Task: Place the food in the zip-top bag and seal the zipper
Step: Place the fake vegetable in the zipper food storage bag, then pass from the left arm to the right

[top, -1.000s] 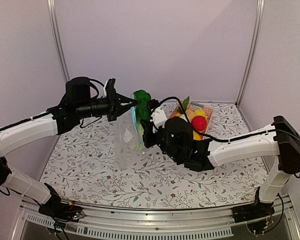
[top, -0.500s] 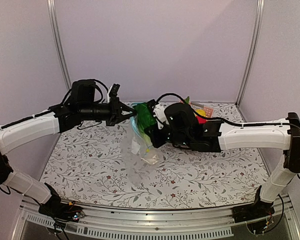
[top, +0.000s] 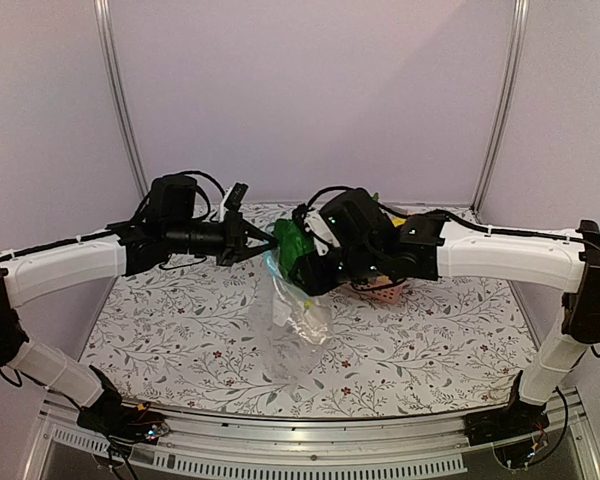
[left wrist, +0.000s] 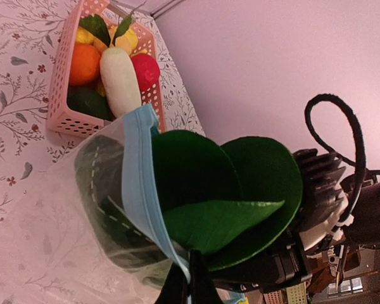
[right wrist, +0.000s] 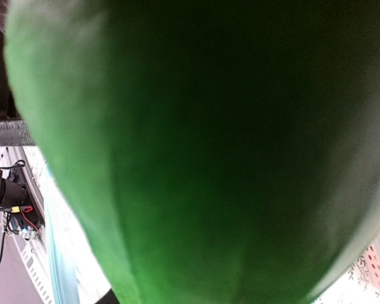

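Two arms meet above the middle of the table [top: 180,335]; the left fingers [top: 260,240] are pinched shut on the light-blue zipper [left wrist: 139,190] of the zip-top bag [top: 292,325], holding that edge up so that the clear bag hangs crumpled beneath it, its lower end down near the floral table; from the left wrist the strip runs from the closed fingertips up along the bag's mouth. The bok choy [top: 293,243] is right at that mouth, its green leaves spread just beside and above the blue strip; how far it reaches inside the plastic I cannot tell through the crinkles. The right fingers [top: 303,263] are pushed in against the leaves and are opening to let go of the bok choy, though their tips are hidden; that wrist's camera sees almost nothing but green leaf. Behind the bag, on the table, the pink basket [left wrist: 60,107] holds the red round fruit [left wrist: 145,71], the orange round fruit [left wrist: 83,63], a long white vegetable [left wrist: 120,76] and some yellow pieces; from overhead the right arm covers most of it.
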Controlling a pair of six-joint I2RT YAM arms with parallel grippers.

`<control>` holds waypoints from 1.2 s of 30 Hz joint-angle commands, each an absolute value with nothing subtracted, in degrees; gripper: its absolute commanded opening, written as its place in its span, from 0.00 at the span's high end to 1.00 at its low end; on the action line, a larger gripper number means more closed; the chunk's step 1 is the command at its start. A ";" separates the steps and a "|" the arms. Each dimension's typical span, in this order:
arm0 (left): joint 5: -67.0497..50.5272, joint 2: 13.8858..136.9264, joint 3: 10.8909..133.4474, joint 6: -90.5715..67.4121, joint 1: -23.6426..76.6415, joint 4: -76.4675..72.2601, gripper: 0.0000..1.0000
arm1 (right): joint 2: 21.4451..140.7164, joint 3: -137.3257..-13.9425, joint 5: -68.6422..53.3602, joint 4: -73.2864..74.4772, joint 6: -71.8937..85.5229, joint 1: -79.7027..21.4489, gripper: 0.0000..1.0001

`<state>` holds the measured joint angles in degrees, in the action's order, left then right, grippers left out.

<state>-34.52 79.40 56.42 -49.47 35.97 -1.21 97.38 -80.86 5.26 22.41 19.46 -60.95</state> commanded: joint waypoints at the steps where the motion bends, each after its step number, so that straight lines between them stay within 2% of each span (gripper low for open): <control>1: -34.71 78.55 55.97 -47.00 35.51 -3.78 1.00 | 98.19 -84.38 3.83 29.90 20.40 -60.58 0.51; 3: -34.39 78.33 55.90 -46.75 35.51 -3.69 1.00 | 97.77 -84.34 3.61 30.69 20.31 -60.56 0.41; 7: -35.84 78.88 55.86 -47.19 35.51 -4.11 1.00 | 95.02 -84.11 3.26 30.64 20.08 -60.59 0.28; 14: -38.79 80.18 55.31 -48.92 35.68 -5.50 1.00 | 91.25 -83.82 0.66 27.53 21.68 -60.61 0.20; 18: -38.49 79.69 55.20 -48.72 35.68 -5.09 1.00 | 89.25 -81.84 6.86 26.53 23.25 -60.44 0.16; 23: -37.09 79.54 55.63 -48.82 35.61 -3.52 1.00 | 86.28 -74.54 13.10 23.94 26.23 -59.06 0.20; 30: -37.18 79.31 56.03 -49.46 35.60 -3.81 1.00 | 84.23 -66.88 6.86 16.73 29.62 -58.63 0.40; 36: -37.38 79.44 56.42 -49.46 35.60 -3.53 1.00 | 85.87 -66.54 9.41 14.85 31.51 -58.62 0.55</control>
<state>-37.06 79.55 55.81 -49.52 35.97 -3.55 85.71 -66.35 8.25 18.63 29.50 -58.72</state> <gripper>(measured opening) 0.006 0.489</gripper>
